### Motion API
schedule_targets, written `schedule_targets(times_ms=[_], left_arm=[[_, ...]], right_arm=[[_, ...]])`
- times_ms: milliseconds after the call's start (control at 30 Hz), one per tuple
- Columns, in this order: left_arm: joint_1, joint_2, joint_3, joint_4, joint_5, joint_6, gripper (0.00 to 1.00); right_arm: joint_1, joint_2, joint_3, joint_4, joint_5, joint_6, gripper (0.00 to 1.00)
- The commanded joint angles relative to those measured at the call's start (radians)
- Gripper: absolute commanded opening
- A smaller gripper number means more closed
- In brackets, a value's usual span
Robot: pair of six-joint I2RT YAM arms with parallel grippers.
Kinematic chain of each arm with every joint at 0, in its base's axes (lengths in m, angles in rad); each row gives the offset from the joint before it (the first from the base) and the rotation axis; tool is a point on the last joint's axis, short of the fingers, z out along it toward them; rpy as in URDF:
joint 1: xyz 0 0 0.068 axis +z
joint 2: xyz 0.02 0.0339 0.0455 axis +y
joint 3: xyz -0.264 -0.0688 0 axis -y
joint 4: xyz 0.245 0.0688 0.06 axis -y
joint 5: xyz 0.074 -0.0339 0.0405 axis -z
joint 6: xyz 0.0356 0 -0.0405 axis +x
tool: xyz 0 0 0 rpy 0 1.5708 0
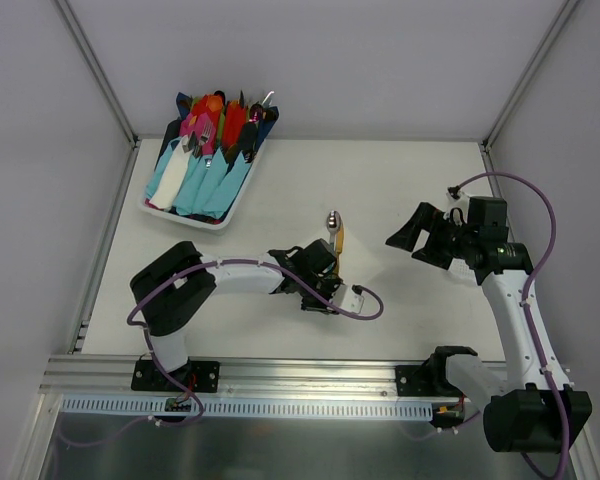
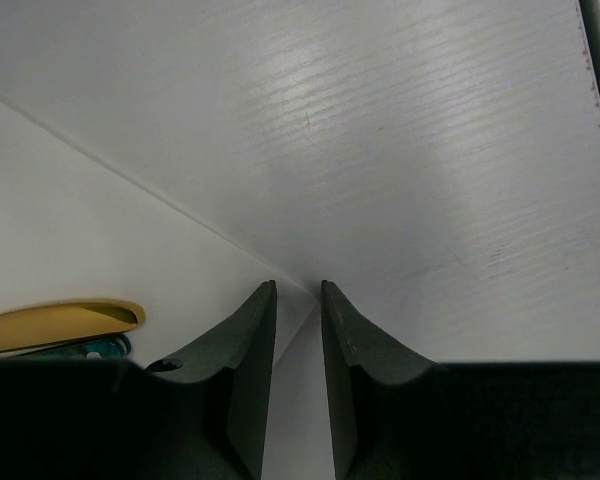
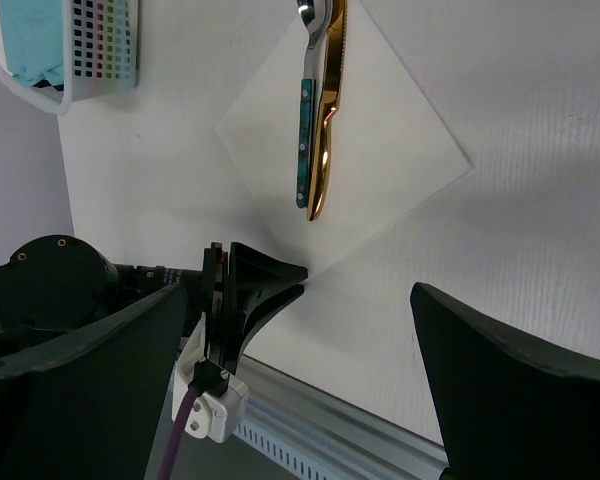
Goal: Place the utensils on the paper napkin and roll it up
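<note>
Paper napkin (image 3: 390, 150): flat on desk (image 3: 540, 250), utensils (image 3: 318, 120) across middle, near corner obstructed. Left end effector (image 2: 298, 290): narrow, at near corner. Right end effector (image 1: 418, 240): wide, well apart.

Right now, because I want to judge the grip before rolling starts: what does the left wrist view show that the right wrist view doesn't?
Only the left wrist view: the left gripper close up, jaws narrowly apart at a corner of the paper napkin. Only the right wrist view: most of the napkin's outline, the golden utensil and teal-handled spoon lying side by side on it, the slotted tray, and the right gripper, jaws wide open. Both: the left gripper, that corner, the golden utensil's end, the table.
</note>
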Motion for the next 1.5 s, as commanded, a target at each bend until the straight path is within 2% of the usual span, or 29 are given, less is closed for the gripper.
schedule_targets(times_ms=[0, 400, 533, 733, 1000, 1233, 1333, 1467], left_arm=[[-0.002, 0.030, 0.000, 0.034, -0.018, 0.035, 0.25], [-0.054, -0.026, -0.056, 0.034, -0.021, -0.046, 0.00], [-0.100, -0.078, -0.083, 0.029, -0.006, -0.101, 0.00], [-0.101, -0.104, -0.067, 0.009, -0.006, -0.149, 0.00], [-0.006, -0.081, 0.072, -0.051, 0.048, -0.175, 0.00], [0.086, 0.013, 0.189, -0.086, 0.095, -0.179, 0.00], [0.106, 0.039, 0.224, -0.089, 0.100, -0.167, 0.00], [0.148, 0.095, 0.278, -0.091, 0.107, -0.164, 0.00]], right_arm=[[-0.006, -0.008, -0.006, 0.016, -0.034, -0.021, 0.99], [-0.038, -0.029, -0.012, 0.013, -0.054, -0.021, 0.99], [-0.040, -0.029, -0.012, 0.014, -0.060, -0.019, 0.99], [-0.042, -0.018, -0.013, 0.014, -0.067, -0.022, 0.99], [-0.040, -0.003, -0.035, 0.016, -0.072, -0.035, 0.99], [-0.040, 0.012, -0.061, 0.020, -0.083, -0.033, 0.98], [-0.040, 0.017, -0.072, 0.026, -0.090, -0.033, 0.95], [-0.037, 0.025, -0.110, 0.063, -0.123, -0.015, 0.78]])
